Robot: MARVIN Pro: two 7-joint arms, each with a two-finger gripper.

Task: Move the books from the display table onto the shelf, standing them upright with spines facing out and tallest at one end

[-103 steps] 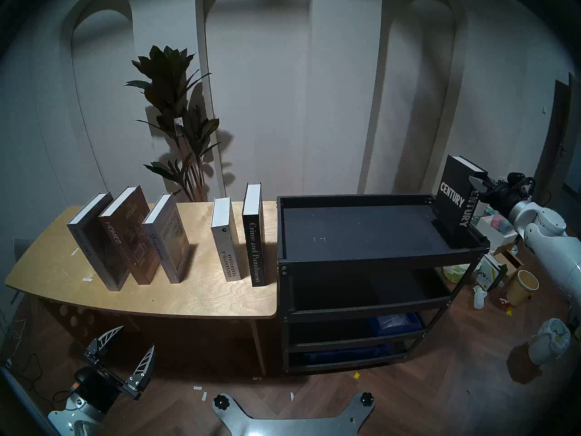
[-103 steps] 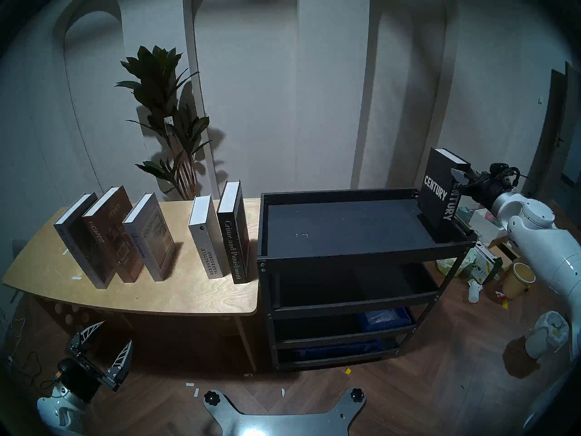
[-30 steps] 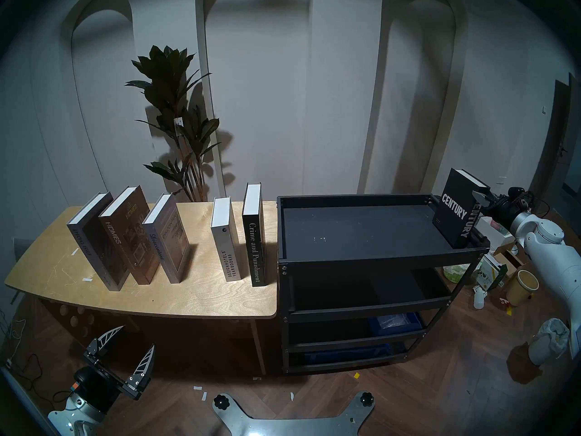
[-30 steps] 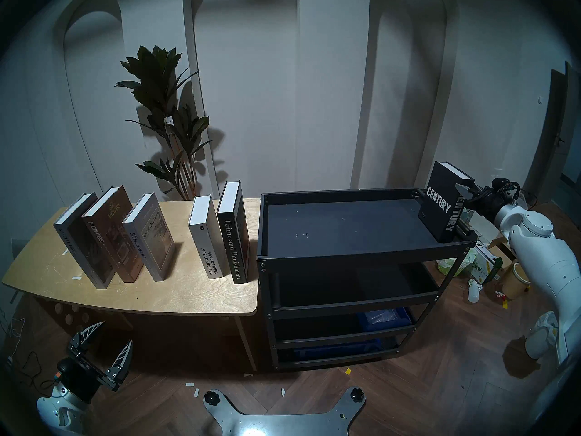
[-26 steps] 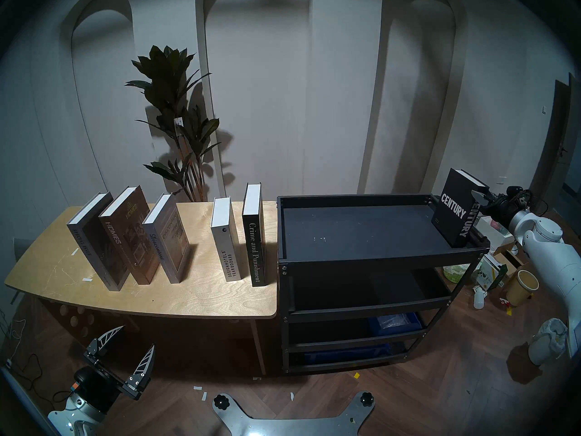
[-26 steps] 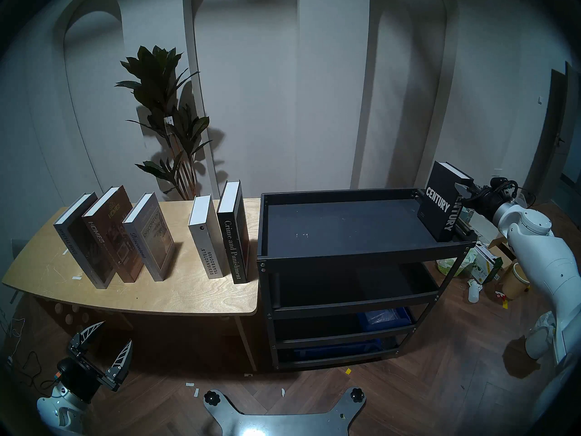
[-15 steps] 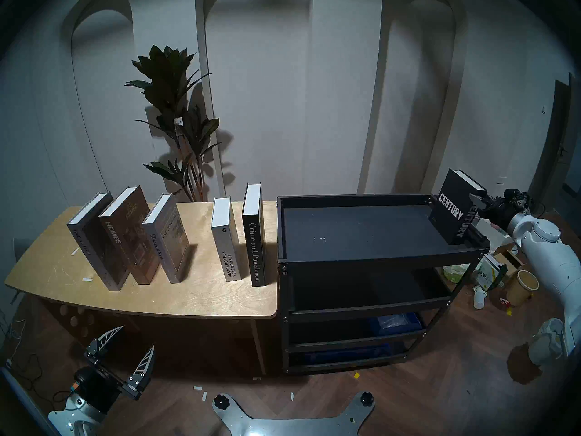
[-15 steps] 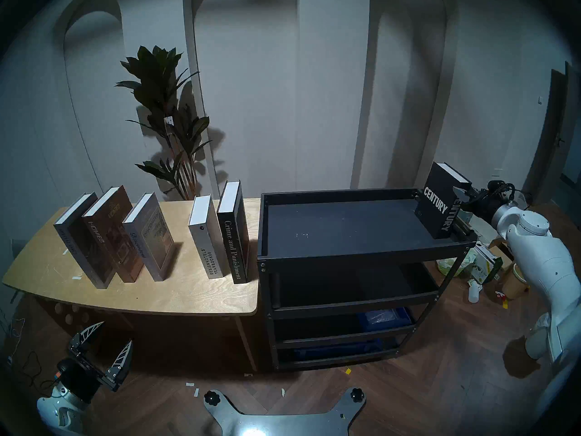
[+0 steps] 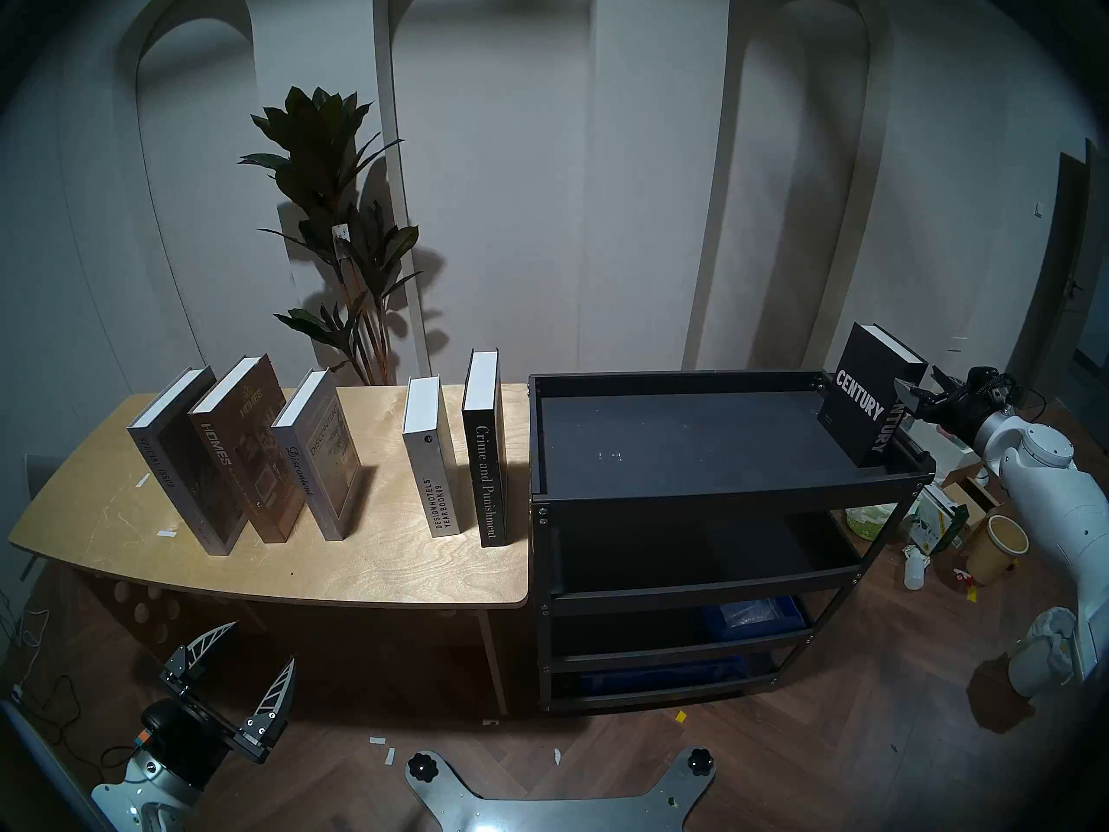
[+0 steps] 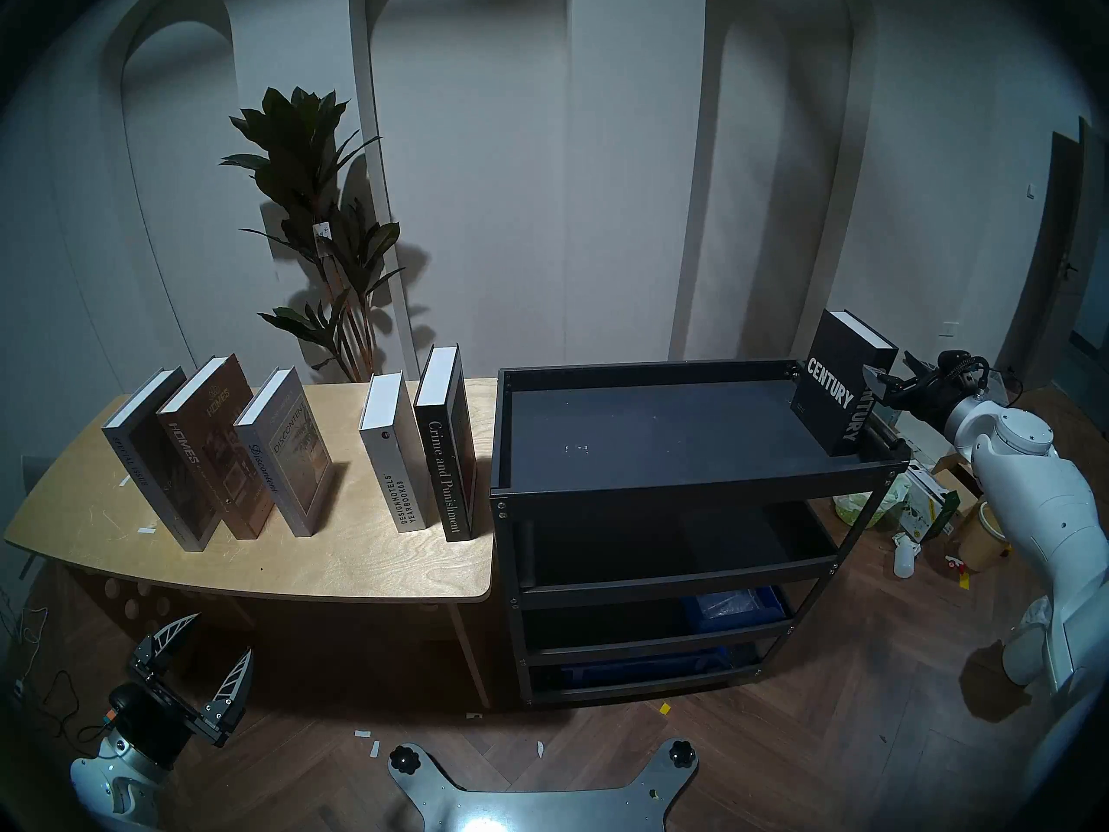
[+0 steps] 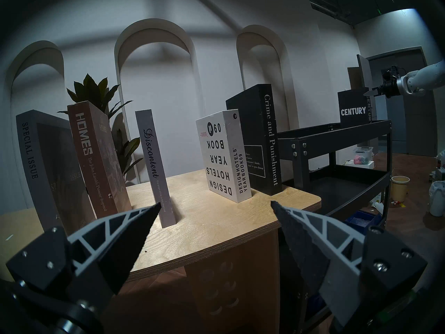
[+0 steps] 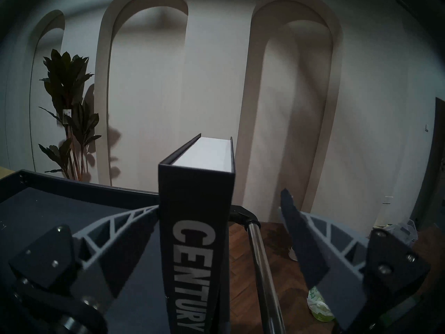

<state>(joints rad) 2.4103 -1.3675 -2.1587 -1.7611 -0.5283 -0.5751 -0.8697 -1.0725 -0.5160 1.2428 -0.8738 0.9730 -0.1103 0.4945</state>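
Presently the Century book point(image 12: 196, 230) stands upright at the right end of the shelf point(image 9: 720, 500), spine towards the right gripper point(image 12: 219, 201), whose jaws are spread wide, straddling it. At lower left of the head view the left gripper point(image 9: 255, 650) is also wide and empty, nearer the five books on the display table point(image 9: 390, 566).

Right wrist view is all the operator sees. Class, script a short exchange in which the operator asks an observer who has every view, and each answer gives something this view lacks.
Operator: How many books stand on the display table?
Observer: Five on the display table, running from Special Issue to Crime and Punishment.
Operator: Is the left gripper holding anything?
Observer: No. The left gripper is open and empty, low in front of the table.
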